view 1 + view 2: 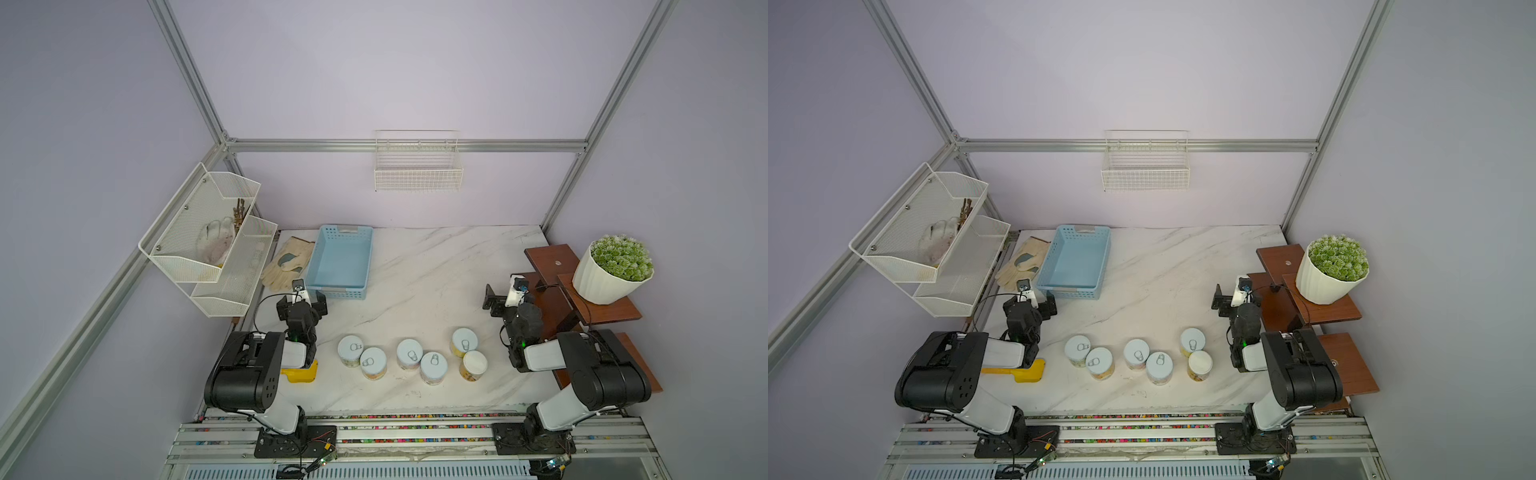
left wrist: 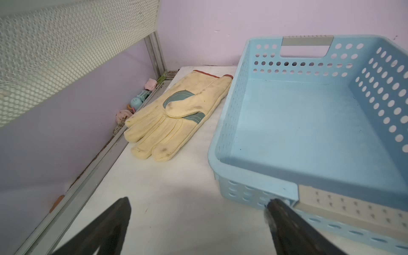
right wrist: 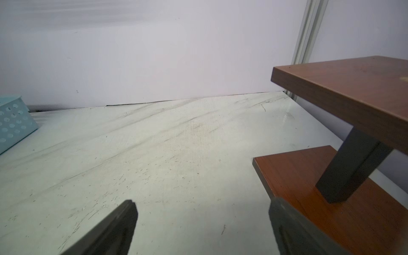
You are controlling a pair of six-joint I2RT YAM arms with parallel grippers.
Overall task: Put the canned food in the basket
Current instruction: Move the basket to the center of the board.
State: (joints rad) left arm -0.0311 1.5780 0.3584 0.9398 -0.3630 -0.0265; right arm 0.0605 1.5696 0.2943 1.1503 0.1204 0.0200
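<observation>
Several short tins of canned food stand in a loose row near the table's front in both top views, among them one at the left end [image 1: 350, 350], one in the middle [image 1: 409, 353] and a plain-topped one at the right end [image 1: 473, 365]. The light blue basket [image 1: 316, 259] [image 2: 229, 110] sits empty at the back left. Just in front of its near left corner my left gripper [image 1: 301, 303] [image 2: 198, 201] is open, with nothing between its fingers. My right gripper [image 1: 510, 300] [image 3: 203, 202] is also open and empty over bare table beside the wooden stand. No tin shows in either wrist view.
A cream work glove [image 1: 286, 262] [image 2: 174, 117] lies left of the basket. A white mesh rack [image 1: 208, 237] hangs on the left wall and a wire basket [image 1: 417, 166] on the back wall. At right, a wooden stepped stand [image 1: 548, 259] [image 3: 342, 92] bears a potted plant [image 1: 611, 270]. A yellow tool [image 1: 301, 374] lies under my left arm.
</observation>
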